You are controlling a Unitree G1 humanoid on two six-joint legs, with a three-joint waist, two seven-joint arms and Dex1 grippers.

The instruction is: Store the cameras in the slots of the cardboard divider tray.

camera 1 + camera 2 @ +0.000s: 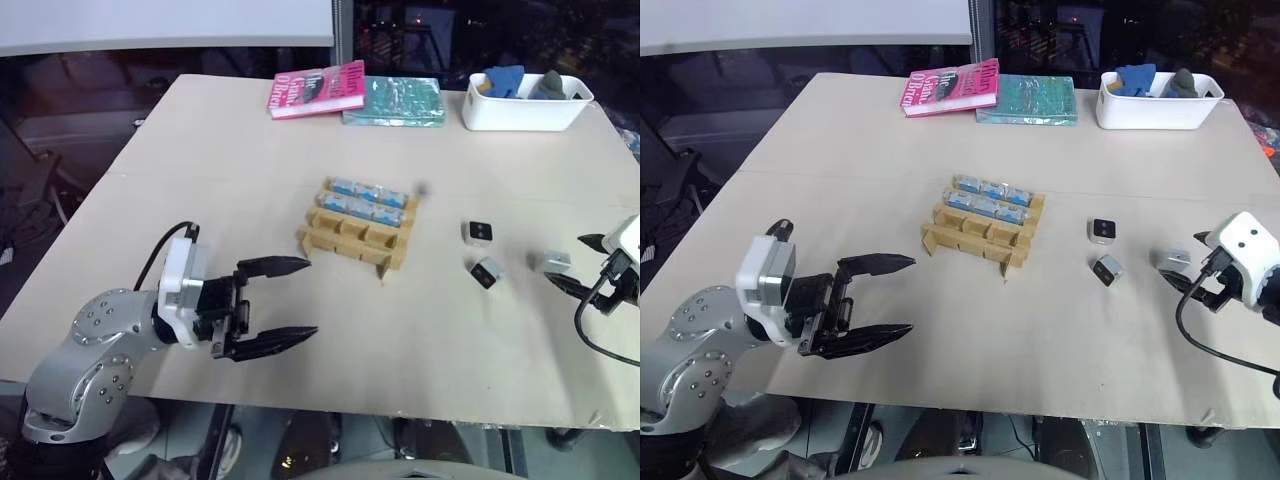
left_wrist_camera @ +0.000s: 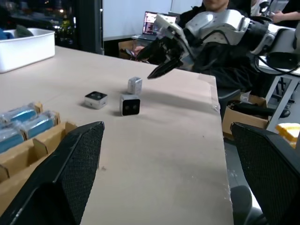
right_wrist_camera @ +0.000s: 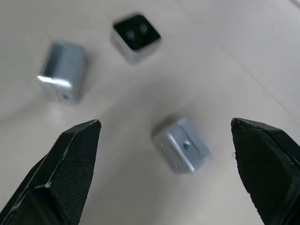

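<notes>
1 broad tan table (image 1: 230, 180) carries everything, and near its middle sits 1 cardboard divider tray (image 1: 355, 238), its long axis running across the table, slightly skewed. Its 2 far rows hold 6 cameras (image 1: 365, 198) showing bluish faces, 3 to a row, while the 3 near slots stand bare. At the far edge lie 2 books, a pink one (image 1: 316, 88) and a teal one (image 1: 396, 101) just beside it, and 1 white plastic tub (image 1: 525, 105) with a blue thing and a grey thing inside, well apart from the tray. To the right of the tray 3 loose cameras rest on bare table: one (image 1: 480, 233) with its black lens face turned up, one (image 1: 487, 272) just nearer, tilted with its dark face toward the near edge, and one (image 1: 556, 261) showing plain silver, nearest the right gripper (image 1: 578, 262). That gripper hangs by the table's right edge with its 2 fingers spread wide and nothing between them, the silver camera lying in front of it. The left gripper (image 1: 285, 300) hovers near the front-left, pointing toward the tray, jaws equally wide and holding nothing. Nothing lies between the loose cameras and the tray.
</notes>
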